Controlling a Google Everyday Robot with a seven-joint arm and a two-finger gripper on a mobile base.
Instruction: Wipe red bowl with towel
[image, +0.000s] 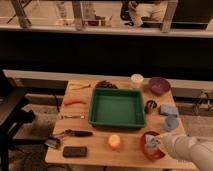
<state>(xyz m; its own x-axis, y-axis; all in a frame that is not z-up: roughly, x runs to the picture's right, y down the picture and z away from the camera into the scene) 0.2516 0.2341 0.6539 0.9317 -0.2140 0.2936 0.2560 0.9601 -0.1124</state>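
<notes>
Hand (159, 142) over red bowl (149, 154), against towel (150, 144) inside; grip state indiscernible.

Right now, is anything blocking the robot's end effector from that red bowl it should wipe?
Nothing visible does. The end effector is at the right rim of the red bowl, against the towel inside the bowl. The green tray stands apart, further back.
</notes>
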